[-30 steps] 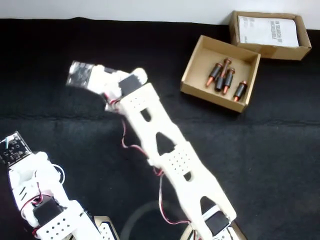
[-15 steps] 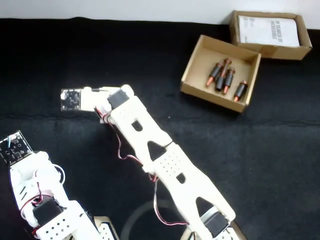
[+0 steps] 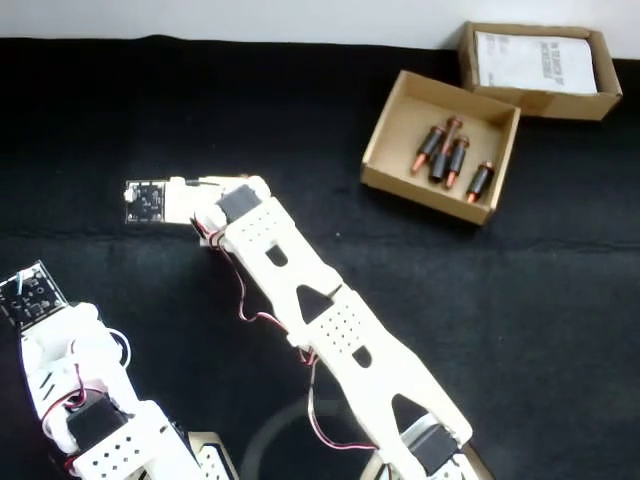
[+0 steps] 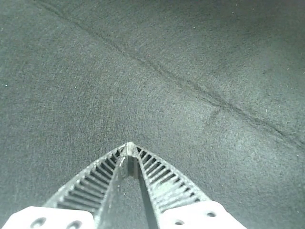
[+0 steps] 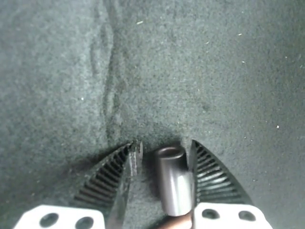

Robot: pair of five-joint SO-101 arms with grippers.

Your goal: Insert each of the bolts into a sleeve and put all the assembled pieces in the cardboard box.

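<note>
The cardboard box point(image 3: 400, 115) sits well apart from the right gripper point(image 5: 164, 144), off to the right of it in the high view. It holds four assembled pieces point(image 3: 446, 157), dark sleeves with copper bolt ends, lying side by side towards the half of the box farther from that gripper. Just beyond it, farther still from the gripper, is a second box point(image 3: 540, 103) with a printed sheet point(image 3: 535, 60) in it.

The black cloth of the worktop point(image 3: 520, 320) lies bare between the right arm point(image 3: 330, 320) and the boxes. A crease in the cloth runs across ahead of the left gripper point(image 4: 129, 145). The cloth's far edge lies well beyond both grippers.

The left gripper is closed, tips meeting, with nothing in it. It hangs over bare cloth, on the side of the right arm away from the boxes.

The right gripper is open. A dark sleeve point(image 5: 171, 183) lies on the cloth between its fingers, close against one, with a gap to the other. A copper bolt point(image 5: 172, 223) shows at the sleeve's end nearest the gripper's base.
</note>
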